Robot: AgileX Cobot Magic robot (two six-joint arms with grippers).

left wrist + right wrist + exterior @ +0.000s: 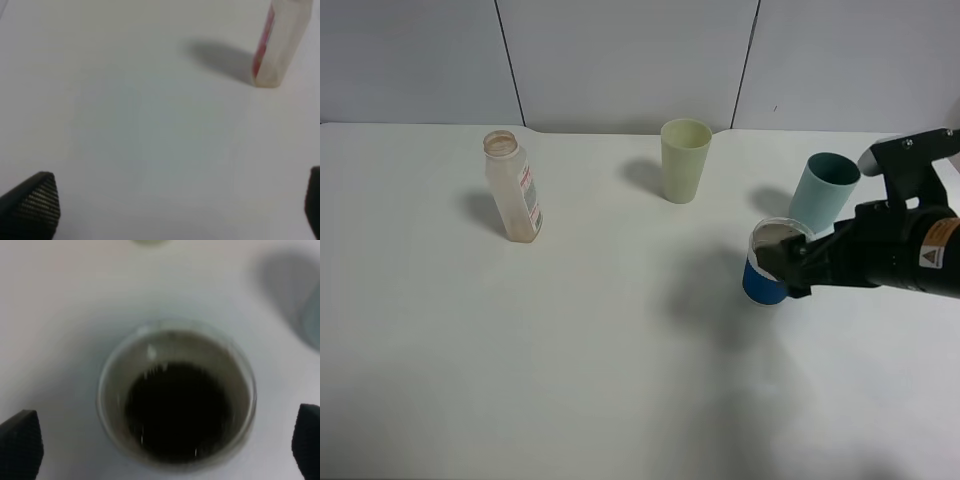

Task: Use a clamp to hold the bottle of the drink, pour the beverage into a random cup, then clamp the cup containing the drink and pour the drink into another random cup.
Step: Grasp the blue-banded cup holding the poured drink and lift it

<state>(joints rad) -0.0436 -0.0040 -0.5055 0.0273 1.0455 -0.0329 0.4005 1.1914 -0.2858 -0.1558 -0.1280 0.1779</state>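
- Desk [570, 350]: plain white top carrying four vessels, with a pale panelled wall behind the far edge.
- Bottle of the drink [512, 188]: stands uncapped towards the far left corner. It looks all but emptied, with only a faint tint showing, and no arm is near it.
- Banded cup [760, 285]: clear-walled with a dark blue lower band, it stands towards the right edge about midway between front and far edge. It holds the beverage [175, 410], dark brown and well below the rim.
- Yellow-green tumbler [685, 160]: upright near the middle of the far edge and well apart from the banded cup. Nothing can be made out inside it.
- Teal cup [823, 190]: just beyond the banded cup, towards the far right corner.
- Right clamp [790, 265]: reaches in from the right edge. Its jaws are spread wide, one on either side of the banded cup, with a gap showing on both sides in the wrist view.
- Left clamp [175, 210]: jaws spread wide and holding nothing, above bare desk with the bottle ahead.
- Step in hand, as judged: the first pour looks done, and the cup is being taken up.
- Next move calls for: an even close on the cup wall, a level lift, a carry to the tumbler, and a slow tilt over its narrow mouth.
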